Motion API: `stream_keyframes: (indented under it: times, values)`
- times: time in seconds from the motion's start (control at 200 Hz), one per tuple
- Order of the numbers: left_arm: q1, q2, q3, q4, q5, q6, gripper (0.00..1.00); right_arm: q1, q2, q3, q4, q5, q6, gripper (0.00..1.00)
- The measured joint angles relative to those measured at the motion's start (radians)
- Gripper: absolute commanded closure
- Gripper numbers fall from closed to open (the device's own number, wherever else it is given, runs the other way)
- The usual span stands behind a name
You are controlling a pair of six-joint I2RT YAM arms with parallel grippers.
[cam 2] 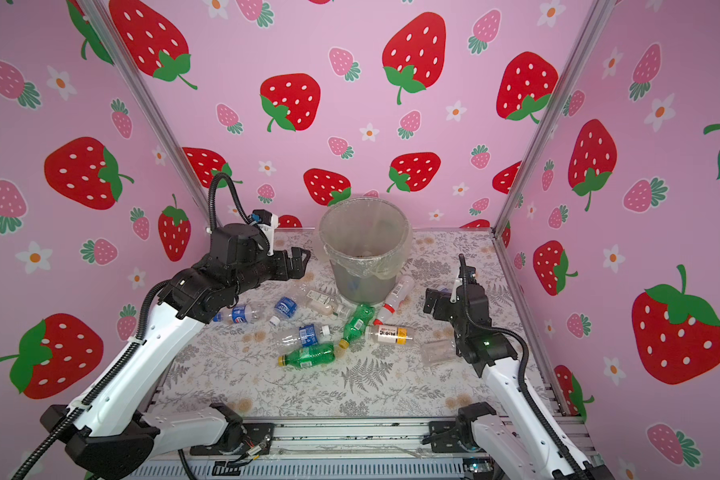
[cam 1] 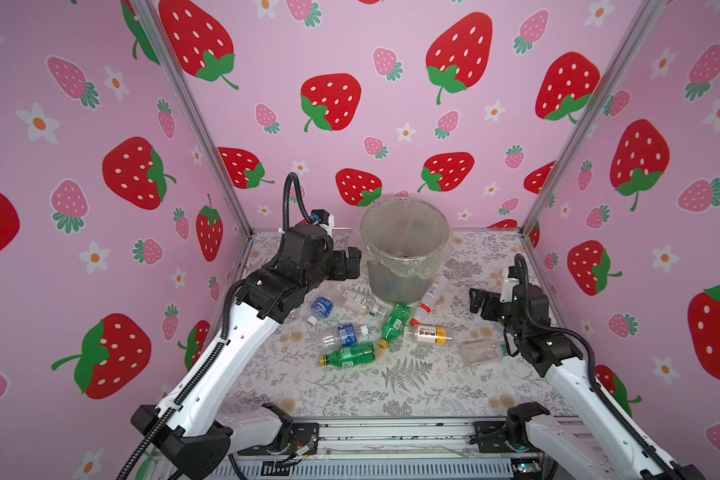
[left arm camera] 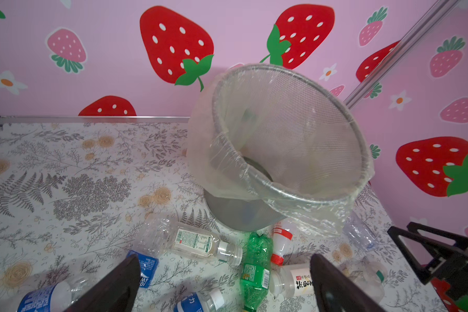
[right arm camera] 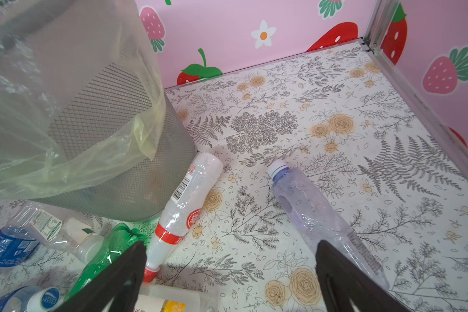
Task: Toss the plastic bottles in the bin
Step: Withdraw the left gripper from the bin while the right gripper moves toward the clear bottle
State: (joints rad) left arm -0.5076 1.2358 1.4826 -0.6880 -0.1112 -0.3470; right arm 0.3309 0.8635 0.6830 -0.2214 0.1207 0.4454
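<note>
Early days imo: about 10 bottles point(cam 1: 350, 355) lie on the mat point(cam 1: 412, 386) mid-frame below the nearly empty-looking bin point(cam 1: 391, 286), left gripper point(cam 1: 347, 266) and right gripper point(cam 1: 479, 302) both gaping open, holding nothing.

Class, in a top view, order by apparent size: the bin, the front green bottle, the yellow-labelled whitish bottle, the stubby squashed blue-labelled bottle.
Largest: bin.
Then front green bottle and yellow-labelled whitish bottle, too alike to rank.
Smallest: stubby squashed blue-labelled bottle.
</note>
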Motion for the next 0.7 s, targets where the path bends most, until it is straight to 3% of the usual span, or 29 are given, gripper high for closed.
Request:
stream_keyframes:
  times: [0.345, 0.695]
  values:
    - [0.071, -0.065, -0.238, 0.028, 0.045, -0.017, 0.01, 0.000, 0.042, 0.037, -0.069, 0.116, -0.020, 0.01]
    - [0.125, -0.060, -0.262, 0.032, 0.107, 0.008, 0.01, 0.000, 0.073, 0.045, -0.110, 0.230, -0.063, 0.01]
